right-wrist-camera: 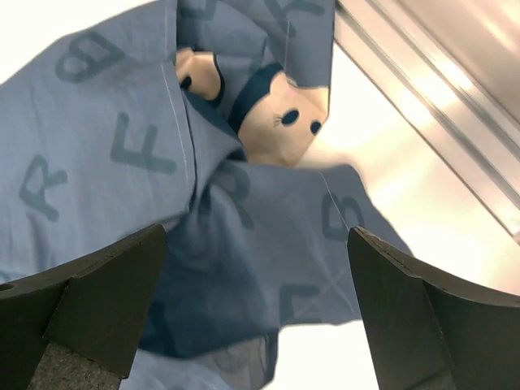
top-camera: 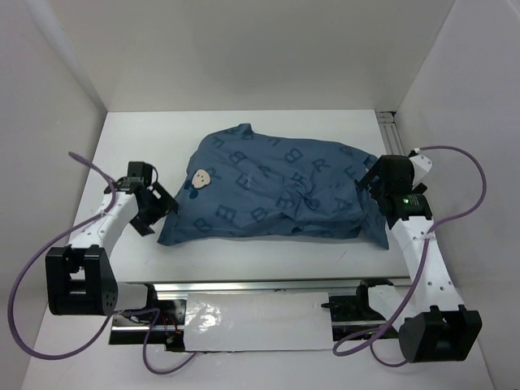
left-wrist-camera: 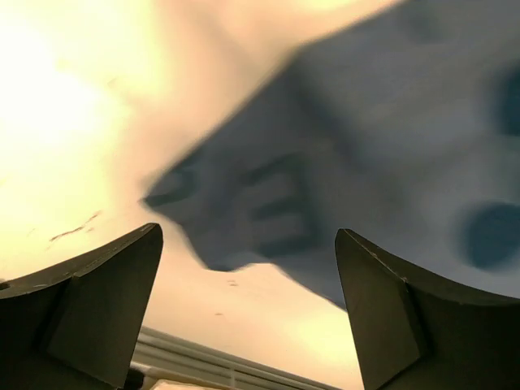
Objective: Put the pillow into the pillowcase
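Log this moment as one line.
pillowcase: bulging, lying on table | pillow: not visible | left gripper: open, empty, at pillowcase's left corner | right gripper: open, empty, at its right end

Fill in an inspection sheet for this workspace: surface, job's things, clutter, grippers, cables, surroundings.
Surface: white table.
Job's things: blue lettered pillowcase lies plump mid-table; pillow not visible, probably inside.
Clutter: nothing seen.
Grippers: left gripper open, facing the pillowcase's left corner, holding nothing; right gripper open over its right end, holding nothing.
Cables: purple cable loops off the left arm, another off the right.
Surroundings: white walls; metal rail along the near edge.
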Available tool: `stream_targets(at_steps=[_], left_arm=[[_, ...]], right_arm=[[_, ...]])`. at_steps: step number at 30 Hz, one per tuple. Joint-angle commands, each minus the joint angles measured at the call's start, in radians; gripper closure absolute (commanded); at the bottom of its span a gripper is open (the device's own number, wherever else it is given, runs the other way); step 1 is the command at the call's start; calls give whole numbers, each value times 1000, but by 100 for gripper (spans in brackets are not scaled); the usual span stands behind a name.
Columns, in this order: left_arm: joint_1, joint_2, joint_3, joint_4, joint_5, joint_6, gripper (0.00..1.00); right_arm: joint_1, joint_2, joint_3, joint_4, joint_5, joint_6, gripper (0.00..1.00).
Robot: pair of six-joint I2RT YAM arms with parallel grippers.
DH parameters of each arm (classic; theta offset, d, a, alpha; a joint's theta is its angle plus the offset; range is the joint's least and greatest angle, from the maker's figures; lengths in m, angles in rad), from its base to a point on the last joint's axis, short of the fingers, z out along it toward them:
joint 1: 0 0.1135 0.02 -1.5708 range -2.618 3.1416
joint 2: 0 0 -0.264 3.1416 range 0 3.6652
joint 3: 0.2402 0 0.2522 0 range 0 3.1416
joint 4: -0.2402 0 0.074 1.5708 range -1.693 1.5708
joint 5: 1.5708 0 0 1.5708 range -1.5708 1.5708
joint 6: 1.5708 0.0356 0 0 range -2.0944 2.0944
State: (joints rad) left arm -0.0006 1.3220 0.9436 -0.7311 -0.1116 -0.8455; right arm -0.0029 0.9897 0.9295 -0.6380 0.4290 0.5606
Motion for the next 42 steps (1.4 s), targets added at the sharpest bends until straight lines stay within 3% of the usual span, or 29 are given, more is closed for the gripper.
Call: stream_targets(at_steps=[1, 5, 11, 13, 15, 17, 18, 22, 30, 33, 38, 42], left_arm=[[60, -55, -106, 59, 1, -63, 0], [70, -6, -163, 171, 52, -43, 0], [19, 158, -157, 294, 61, -12, 0], [-5, 224, -157, 317, 61, -12, 9], [-26, 264, -147, 332, 47, -3, 25], [-35, 316, -138, 354, 56, 16, 91], [-35, 331, -138, 354, 70, 16, 100], [-35, 333, -118, 387, 90, 31, 100], [-35, 39, -210, 435, 27, 31, 100], [-26, -68, -235, 417, 0, 31, 100], [-4, -164, -255, 392, -20, 42, 100], [5, -190, -255, 369, -20, 51, 100]], right_arm=[[-3, -37, -11, -89, -45, -19, 0], [-3, -95, -23, 1, -264, -140, 0], [-3, -115, 26, 15, -338, -179, 0], [-3, -94, 52, 2, -371, -253, 0], [20, -53, 117, -18, -415, -284, 0], [65, -25, 140, -9, -446, -309, 0], [81, 2, 158, 1, -460, -309, 0], [178, 87, 204, 49, -424, -341, 0], [395, 433, 288, 122, -294, -340, 0], [428, 585, 324, 199, -271, -349, 0], [440, 753, 361, 187, -220, -360, 0], [409, 800, 299, 163, -172, -305, 98]])
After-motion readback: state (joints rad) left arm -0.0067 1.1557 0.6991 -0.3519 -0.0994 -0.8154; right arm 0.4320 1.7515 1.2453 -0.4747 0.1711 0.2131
